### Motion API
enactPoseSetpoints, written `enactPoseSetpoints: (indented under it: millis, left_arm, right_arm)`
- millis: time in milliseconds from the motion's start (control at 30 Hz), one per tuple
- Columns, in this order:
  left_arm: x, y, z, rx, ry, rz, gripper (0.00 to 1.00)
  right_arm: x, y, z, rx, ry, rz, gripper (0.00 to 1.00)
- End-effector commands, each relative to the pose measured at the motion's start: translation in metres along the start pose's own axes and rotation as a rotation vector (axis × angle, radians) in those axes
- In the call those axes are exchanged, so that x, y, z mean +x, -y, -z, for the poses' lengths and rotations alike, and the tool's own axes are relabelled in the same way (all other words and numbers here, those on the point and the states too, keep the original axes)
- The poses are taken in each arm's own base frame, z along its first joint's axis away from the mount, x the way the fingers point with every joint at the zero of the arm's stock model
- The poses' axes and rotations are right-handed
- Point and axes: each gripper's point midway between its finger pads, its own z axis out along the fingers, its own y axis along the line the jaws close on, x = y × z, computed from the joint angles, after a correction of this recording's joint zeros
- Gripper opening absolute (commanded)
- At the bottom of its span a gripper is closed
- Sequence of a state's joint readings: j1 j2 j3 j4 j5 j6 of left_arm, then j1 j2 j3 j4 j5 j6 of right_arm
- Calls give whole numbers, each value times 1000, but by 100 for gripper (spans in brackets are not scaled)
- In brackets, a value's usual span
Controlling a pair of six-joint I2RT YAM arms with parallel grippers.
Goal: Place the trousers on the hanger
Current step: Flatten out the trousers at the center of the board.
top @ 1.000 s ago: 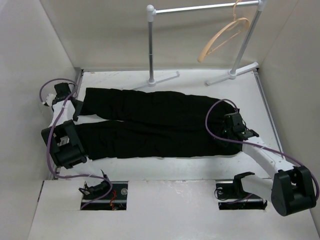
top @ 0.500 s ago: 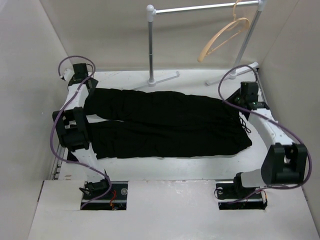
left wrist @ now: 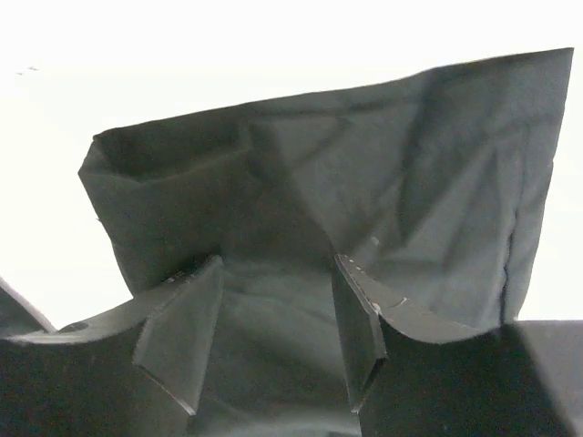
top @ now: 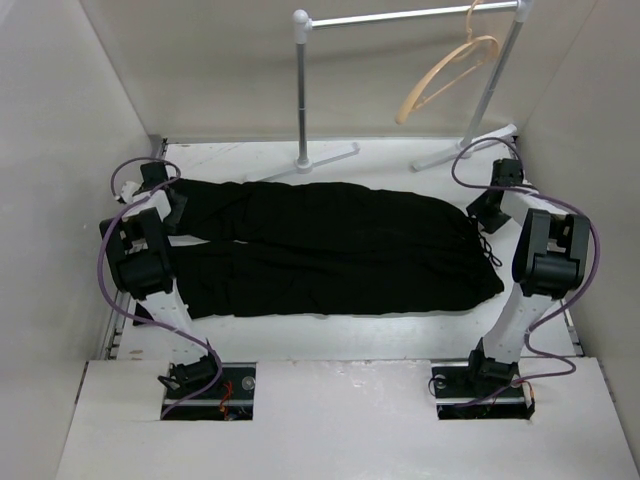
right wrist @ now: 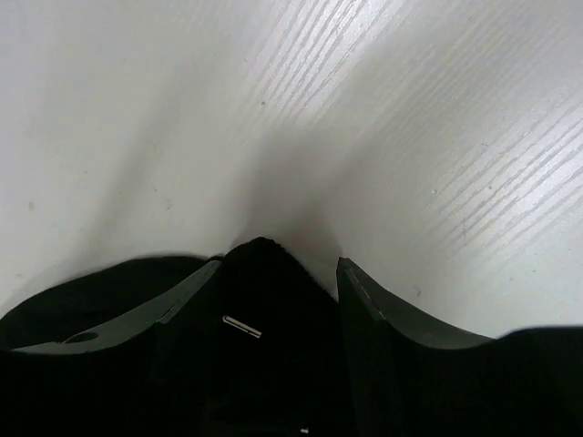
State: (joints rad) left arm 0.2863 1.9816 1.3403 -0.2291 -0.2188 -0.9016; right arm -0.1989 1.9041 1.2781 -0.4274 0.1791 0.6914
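Observation:
The black trousers (top: 330,250) lie flat across the table, legs to the left and waist to the right. The tan hanger (top: 445,75) hangs on the rail at the back right, away from both arms. My left gripper (top: 170,200) is low over the far leg's cuff. In the left wrist view its jaws (left wrist: 278,269) stand apart with flat dark cloth (left wrist: 364,182) between and beyond them. My right gripper (top: 487,212) is at the waist's far right corner. Its jaws (right wrist: 278,264) are open, with a peak of black fabric (right wrist: 264,300) between them.
A silver rail (top: 400,17) on posts with white feet (top: 325,158) stands along the back of the table. Walls close in the left, right and rear. Bare white tabletop (right wrist: 383,137) lies just beyond the right gripper. Purple cables loop off both arms.
The right arm swung from the waist's near side to its far right corner, and its jaws widened. The left arm shifted around the far cuff and came down over it. The waist edge spread slightly rightward.

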Motion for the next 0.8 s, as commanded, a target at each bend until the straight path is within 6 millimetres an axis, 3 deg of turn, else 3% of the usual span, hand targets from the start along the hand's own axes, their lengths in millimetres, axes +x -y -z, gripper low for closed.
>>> enactPoseSetpoints:
  millis: [0, 100, 300, 467, 567, 767]
  left_arm:
    - [2, -27, -4, -58, -4, 23, 50]
    - [-4, -18, 3, -13, -2, 37, 51]
    - [-23, 13, 26, 89, 20, 57, 53]
    - [-46, 39, 51, 157, 71, 46, 54]
    - [-58, 43, 59, 154, 117, 29, 54]
    - [-67, 58, 56, 135, 165, -38, 56]
  right_arm:
    - [-31, -22, 12, -31, 80, 37, 55]
    - [-29, -25, 6, -23, 48, 50, 45]
    - [-24, -22, 5, 6, 28, 42, 13]
    - [-47, -22, 17, -27, 76, -26, 5]
    - [-65, -13, 24, -25, 113, -55, 4]
    - [-94, -5, 23, -38, 143, -124, 4]
